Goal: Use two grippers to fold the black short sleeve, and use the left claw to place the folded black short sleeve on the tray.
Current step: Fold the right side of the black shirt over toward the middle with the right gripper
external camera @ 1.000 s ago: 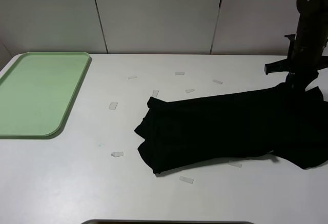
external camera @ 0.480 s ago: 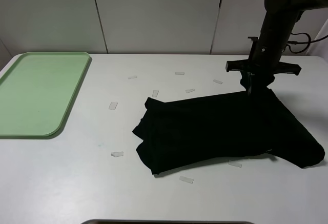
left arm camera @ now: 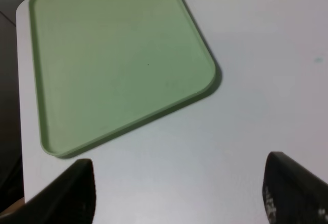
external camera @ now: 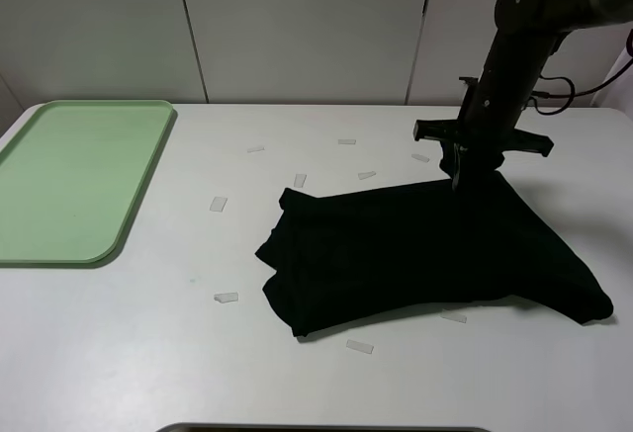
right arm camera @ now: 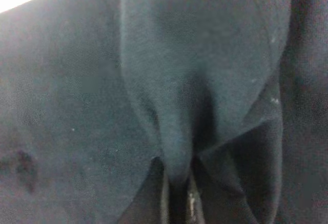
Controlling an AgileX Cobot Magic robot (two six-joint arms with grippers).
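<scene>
— What has changed on your side in the last second?
— My right gripper (external camera: 458,177) has swung in from the far right edge of the overhead frame to well right of centre. It brings the lifted end of the shirt (external camera: 396,254) with it. Cloth that was running out of the frame now hangs like a tent under the jaws, with one tail still flat at the lower right

— Is the hold sound?
— I judge it is. The jaws are clamped tight on a pinch of black cloth, and the right wrist view shows the fabric bunched right into them

— And your left?
— My left gripper (left arm camera: 184,193) hangs over bare table (left arm camera: 246,111) just beside the tray (left arm camera: 118,65), jaws spread, holding nothing. The overhead frame does not show it

— So where does that leave the job?
— Mid-fold, I reckon. The shirt sits centre to right of the frame among the tape strips (external camera: 219,204), well apart from the tray at the left edge. The raised end is over the body of the shirt but not laid down, so the fold is not closed and the tray has nothing on it yet
</scene>
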